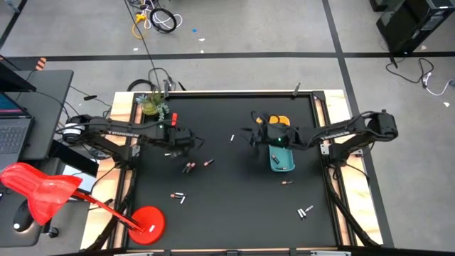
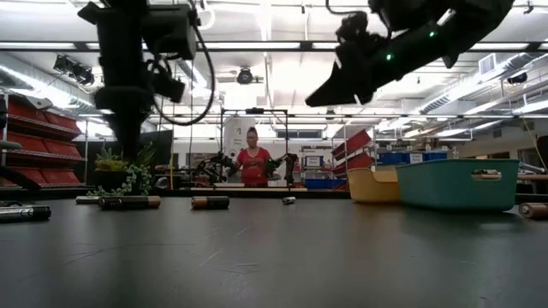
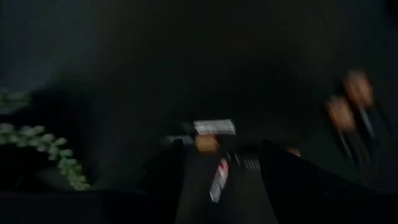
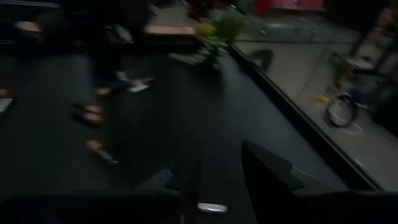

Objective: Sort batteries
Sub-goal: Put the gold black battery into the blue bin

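Most batteries (image 1: 190, 167) lie loose across the black table (image 1: 234, 213), flat, long axes pointing every which way; a few seem to sit in the teal tray (image 1: 281, 161), so sorting looks barely begun; left gripper (image 1: 183, 144) spread apart over several pale and dark cells; right gripper (image 1: 257, 135), beside the yellow tray (image 1: 282, 119), I cannot tell.

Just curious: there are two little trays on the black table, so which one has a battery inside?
The teal tray, nearer the front edge; a dark battery lies in it. The yellow tray beside it shows none.
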Available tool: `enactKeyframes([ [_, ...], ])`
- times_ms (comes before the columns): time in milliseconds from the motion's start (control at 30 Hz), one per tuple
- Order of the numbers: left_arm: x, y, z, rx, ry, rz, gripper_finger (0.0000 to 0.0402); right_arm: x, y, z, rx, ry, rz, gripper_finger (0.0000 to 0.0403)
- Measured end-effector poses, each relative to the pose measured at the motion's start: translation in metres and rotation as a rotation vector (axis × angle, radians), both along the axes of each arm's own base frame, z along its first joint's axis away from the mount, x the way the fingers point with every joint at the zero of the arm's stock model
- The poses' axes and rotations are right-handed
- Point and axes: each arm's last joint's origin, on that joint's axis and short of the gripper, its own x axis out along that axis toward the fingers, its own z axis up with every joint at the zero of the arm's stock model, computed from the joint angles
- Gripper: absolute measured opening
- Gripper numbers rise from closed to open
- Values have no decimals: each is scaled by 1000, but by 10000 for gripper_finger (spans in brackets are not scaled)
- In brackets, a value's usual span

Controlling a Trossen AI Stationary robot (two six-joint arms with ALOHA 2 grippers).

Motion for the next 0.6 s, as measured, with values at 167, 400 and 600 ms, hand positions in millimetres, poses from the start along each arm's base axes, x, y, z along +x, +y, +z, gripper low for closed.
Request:
enactKeyframes([
  [167,-6,-11,-2,-54,99,-236,189,2,19,-1,-2,6,63,123],
  [400,-8,-25,-15,-43,144,-576,164,3,29,-3,-2,4,99,123],
  [600,-6,-29,-22,-42,153,-638,163,2,33,-2,-14,-26,115,123],
])
